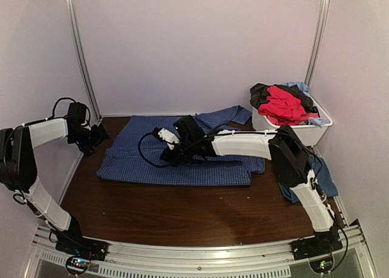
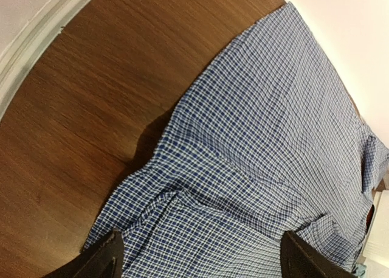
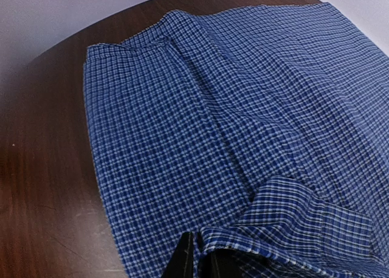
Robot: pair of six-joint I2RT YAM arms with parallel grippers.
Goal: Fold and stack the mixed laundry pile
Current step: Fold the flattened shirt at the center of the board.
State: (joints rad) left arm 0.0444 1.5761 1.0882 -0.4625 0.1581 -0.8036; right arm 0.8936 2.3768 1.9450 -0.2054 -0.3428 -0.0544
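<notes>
A blue-and-white small-check button shirt lies flat on the dark wooden table — the left gripper hangs over it with fingers spread wide, and the right gripper pinches a fold.

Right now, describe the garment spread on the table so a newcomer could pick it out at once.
On the brown table, look left of the white bin at the far right. The shirt lies spread flat across the middle. It alone has a small blue-and-white check; the bin's clothes are plain red, black and light blue.
</notes>
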